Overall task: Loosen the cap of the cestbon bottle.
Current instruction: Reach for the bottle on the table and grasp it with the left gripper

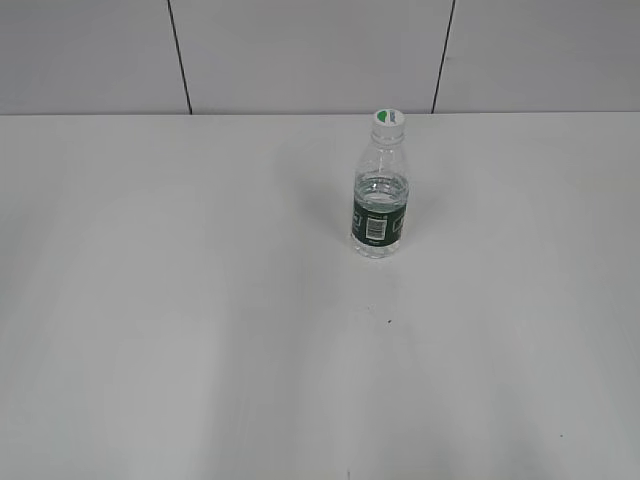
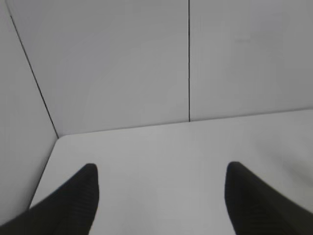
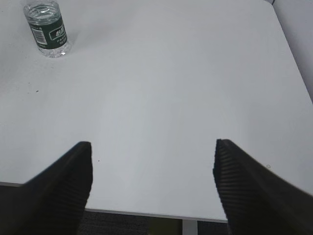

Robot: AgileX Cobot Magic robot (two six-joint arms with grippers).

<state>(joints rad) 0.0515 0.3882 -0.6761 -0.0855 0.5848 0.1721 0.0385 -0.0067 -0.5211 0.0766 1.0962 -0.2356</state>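
**Bottle untouched, both claws spread: one arm must hold, the other must turn**

The cestbon bottle (image 1: 381, 195) stands upright on the white table (image 1: 200, 350), right of centre and toward the far edge in the exterior view, with the cap (image 1: 388, 120) seated on its neck. From the right wrist camera it sits at about 11 o'clock, well apart from the right gripper (image 3: 151, 171); only the lower body and green label show there, with the cap cut off by the frame. The left wrist camera shows no bottle, only table and wall panels beyond the left gripper (image 2: 161, 188).

Both claws are released, fingers wide apart and empty. Neither arm appears in the exterior view.

The step in hand is judged to be the approach. Doing it well likely means one gripper clamping the body near the label band, firmly enough to stop it spinning yet not so hard that the thin plastic buckles. The other should descend over the cap from above, centred on the neck, and close squarely before twisting. The bottle is light and part filled, so a sideways nudge could tip it.
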